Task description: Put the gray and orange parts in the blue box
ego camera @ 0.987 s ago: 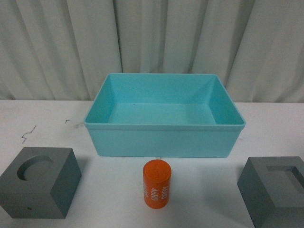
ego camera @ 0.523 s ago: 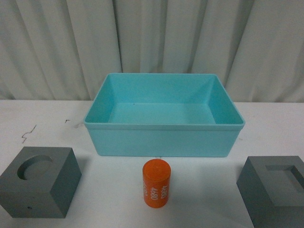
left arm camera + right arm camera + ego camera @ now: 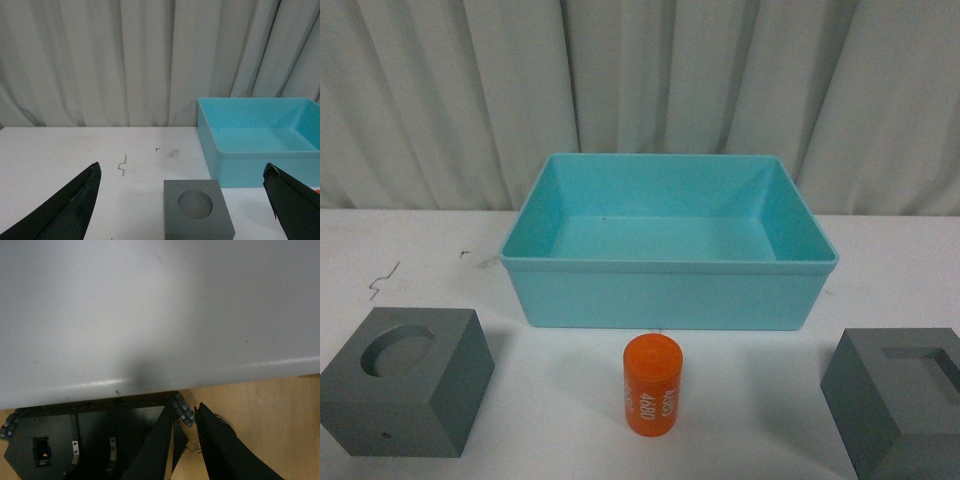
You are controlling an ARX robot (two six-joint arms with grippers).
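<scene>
Three loose parts sit on the white table (image 3: 570, 400) in the front view, all outside the blue box (image 3: 670, 296). The box stands at the middle of the table, open side up and bare inside, in front of a pleated pale curtain (image 3: 640, 90). The gray cube with a round recess (image 3: 405, 393) rests near the left front, well apart from the box. The orange cylinder (image 3: 652, 385) stands upright just in front of the box's near wall, its white digits facing the camera. The gray cube with a square recess (image 3: 900, 400) lies at the right front, partly cut off by the picture's edge. Small dark scribbles (image 3: 382, 280) mark the tabletop at the left. Neither arm shows in this view.

In the left wrist view, the left gripper (image 3: 182, 210) has its two dark fingers (image 3: 65, 210) spread wide apart, with nothing between them. The round-recess cube (image 3: 198, 210) lies on the table in the gap ahead of the fingers, untouched, and the blue box (image 3: 260, 160) stands beyond it.

In the right wrist view, the right gripper (image 3: 184, 445) has its dark fingers (image 3: 220, 450) drawn almost together, only a thin slit between them, and they pinch nothing. It hangs past the edge of the white table (image 3: 150, 315), over a wooden floor (image 3: 265, 410) and a dark base frame (image 3: 75, 440). No task part appears here.
</scene>
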